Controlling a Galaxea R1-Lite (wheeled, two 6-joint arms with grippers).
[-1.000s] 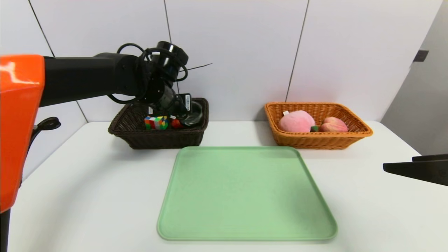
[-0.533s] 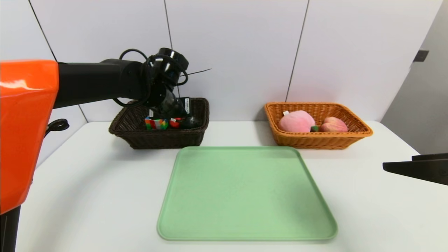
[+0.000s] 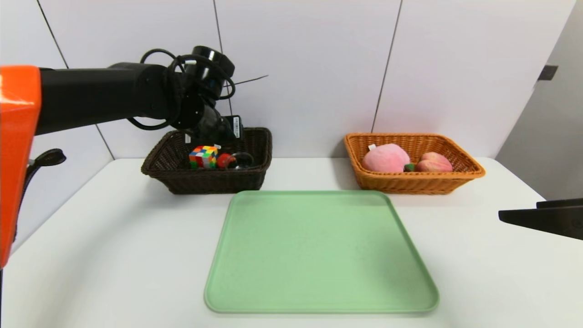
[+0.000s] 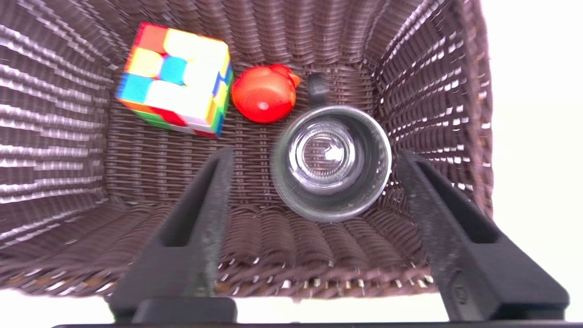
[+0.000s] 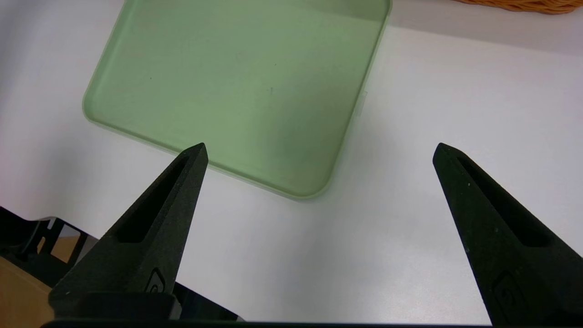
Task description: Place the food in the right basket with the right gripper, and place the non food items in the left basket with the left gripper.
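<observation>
The dark brown left basket [image 3: 207,181] holds a colourful puzzle cube [image 3: 203,156], a small red item [image 3: 224,160] and a clear glass mug [image 3: 241,160]. My left gripper [image 3: 217,133] hovers just above this basket. In the left wrist view it [image 4: 315,155] is open, its fingers [image 4: 200,214] standing apart on either side of the upright mug [image 4: 331,161], beside the cube [image 4: 175,77] and red item [image 4: 264,93]. The orange right basket [image 3: 412,183] holds a pink plush peach [image 3: 386,158] and a smaller peach [image 3: 434,161]. My right gripper [image 5: 319,150] is open and holds nothing.
A green tray [image 3: 319,250] lies bare in the middle of the white table, between me and the two baskets. The right gripper [image 3: 510,217] stays well above the table's right edge, near the tray's corner [image 5: 314,191]. A white wall stands behind the baskets.
The left gripper has opened, let go of the glass mug inside the left basket and risen a little above it. The right arm has not moved.
</observation>
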